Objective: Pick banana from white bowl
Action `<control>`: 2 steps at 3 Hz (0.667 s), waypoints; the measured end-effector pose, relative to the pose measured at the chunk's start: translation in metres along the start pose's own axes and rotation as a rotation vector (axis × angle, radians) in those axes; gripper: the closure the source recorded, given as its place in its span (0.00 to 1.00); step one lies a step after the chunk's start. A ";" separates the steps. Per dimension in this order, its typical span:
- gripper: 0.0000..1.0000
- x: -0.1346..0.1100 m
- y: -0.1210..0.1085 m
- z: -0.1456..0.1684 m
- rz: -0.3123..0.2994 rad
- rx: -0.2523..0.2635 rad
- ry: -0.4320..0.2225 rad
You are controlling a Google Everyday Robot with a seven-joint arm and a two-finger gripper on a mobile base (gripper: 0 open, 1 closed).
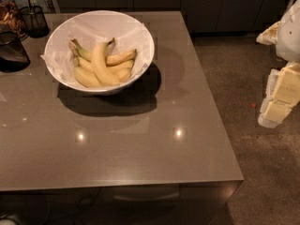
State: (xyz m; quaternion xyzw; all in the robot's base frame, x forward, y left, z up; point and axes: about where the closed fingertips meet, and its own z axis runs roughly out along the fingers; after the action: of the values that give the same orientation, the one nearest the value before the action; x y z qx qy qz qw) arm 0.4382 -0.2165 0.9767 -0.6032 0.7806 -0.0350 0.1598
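Note:
The white bowl (pixel 140 36), lined with crumpled white paper, stands on the far left part of the grey table (pixel 140 144). Several yellow bananas (pixel 102 64) lie in it as a bunch, stems pointing to the far left. My gripper (pixel 280 97), pale cream with the white arm above it, hangs at the right edge of the view. It is over the floor, off the table's right side, far from the bowl and holding nothing that shows.
A dark wire-mesh cup (pixel 33 20) and a dark round container (pixel 11 50) stand at the table's far left, with a jar (pixel 8 13) behind them. Dark cabinets (pixel 211 3) run along the back. Brown floor (pixel 243 78) lies to the right.

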 end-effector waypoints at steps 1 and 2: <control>0.00 -0.002 -0.001 -0.002 0.010 0.012 0.006; 0.00 -0.025 -0.020 -0.001 0.045 0.025 0.063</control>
State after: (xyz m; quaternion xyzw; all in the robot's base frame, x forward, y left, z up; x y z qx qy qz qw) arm 0.4622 -0.1984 0.9873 -0.5823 0.7980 -0.0599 0.1434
